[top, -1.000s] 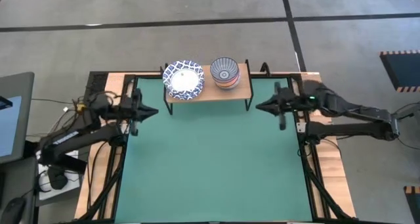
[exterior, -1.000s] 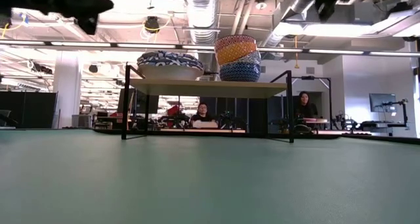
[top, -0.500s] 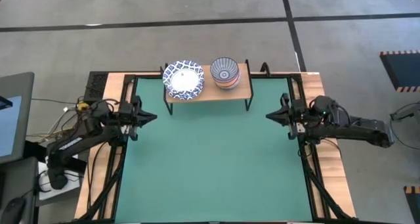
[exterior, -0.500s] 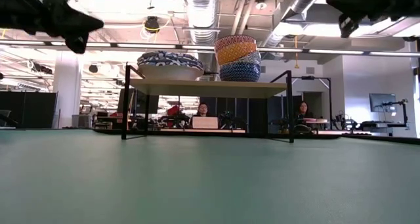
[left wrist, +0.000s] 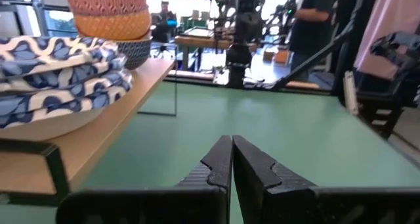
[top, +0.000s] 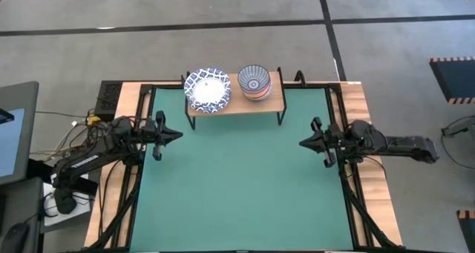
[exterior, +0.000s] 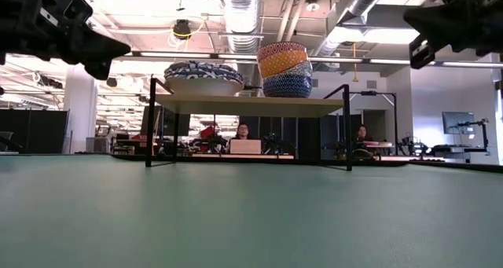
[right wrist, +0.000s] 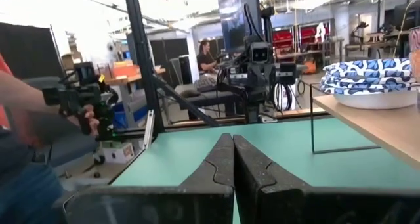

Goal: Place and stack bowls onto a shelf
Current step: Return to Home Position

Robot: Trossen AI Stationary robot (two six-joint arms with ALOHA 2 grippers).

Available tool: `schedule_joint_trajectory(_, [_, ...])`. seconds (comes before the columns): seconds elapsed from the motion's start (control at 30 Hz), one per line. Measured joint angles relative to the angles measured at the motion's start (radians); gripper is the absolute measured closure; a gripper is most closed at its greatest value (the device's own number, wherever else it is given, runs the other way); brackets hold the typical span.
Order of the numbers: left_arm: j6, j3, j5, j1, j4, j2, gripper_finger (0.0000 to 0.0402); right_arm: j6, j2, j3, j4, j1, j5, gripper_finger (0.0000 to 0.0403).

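Note:
The shelf (top: 234,103), a light wooden plank on thin black legs, stands at the far edge of the green mat. On its left part sits a stack of blue-lattice bowls (top: 207,89) (exterior: 203,72) (left wrist: 52,73) (right wrist: 371,79). On its right part stands a stack of smaller bowls (top: 254,81) (exterior: 284,68) (left wrist: 108,17), the ray-patterned one on top. My left gripper (top: 175,133) (left wrist: 232,159) hovers shut over the mat's left edge. My right gripper (top: 304,143) (right wrist: 232,159) hovers shut over the mat's right edge. Both point inward.
The green mat (top: 241,186) spreads between the arms, bounded by black frame rails (top: 137,186) and a wooden table border. In the low view, people sit at desks (exterior: 244,138) in the room beyond. A person's arm (right wrist: 39,125) shows in the right wrist view.
The right arm has drawn toward the table's near edge, away from the shelf. The right gripper has also sunk lower, as the low view shows. The bowls and the shelf have stayed put.

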Motion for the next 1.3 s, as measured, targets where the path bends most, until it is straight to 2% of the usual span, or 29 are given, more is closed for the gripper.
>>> schedule_joint_trajectory(0.13, [0.037,0.0,-0.02,0.0,-0.029,0.0,0.0401,0.004,-0.069,-0.016,-0.018,-0.009,0.013,0.0385])
schedule_joint_trajectory(0.3, [0.041,0.0,0.01,0.0,-0.028,-0.001,0.0401,-0.004,-0.16,-0.016,-0.088,-0.026,0.0,0.0384])
schedule_joint_trajectory(0.43, [0.051,-0.003,0.011,-0.006,-0.022,-0.001,0.0401,-0.03,-0.161,-0.018,-0.155,-0.03,-0.002,0.0384])
schedule_joint_trajectory(0.53, [0.023,-0.054,0.003,-0.024,0.066,-0.004,0.0401,-0.031,-0.156,-0.017,-0.188,-0.031,-0.002,0.0384])
schedule_joint_trajectory(0.63, [-0.056,-0.116,-0.059,-0.058,0.179,-0.004,0.0401,-0.025,-0.16,-0.017,-0.173,-0.028,-0.002,0.0384])
schedule_joint_trajectory(0.87, [-0.026,-0.116,-0.203,-0.197,0.186,-0.011,0.0401,-0.031,-0.161,-0.016,-0.186,0.013,-0.003,0.0383])
schedule_joint_trajectory(0.97, [-0.04,-0.116,-0.312,-0.289,0.169,-0.011,0.0401,-0.065,-0.161,-0.016,-0.186,0.039,-0.003,0.0383])
schedule_joint_trajectory(1.1, [0.042,-0.116,-0.421,-0.394,0.148,-0.011,0.0401,-0.086,-0.161,-0.055,-0.175,0.064,0.041,0.0383])
schedule_joint_trajectory(1.2, [0.075,-0.117,-0.482,-0.423,0.115,-0.017,0.0401,-0.044,-0.158,-0.093,-0.166,0.068,0.071,0.0383])
schedule_joint_trajectory(1.3, [0.082,-0.117,-0.489,-0.428,0.117,-0.021,0.0401,-0.074,-0.162,-0.089,-0.167,0.068,0.075,0.0382])
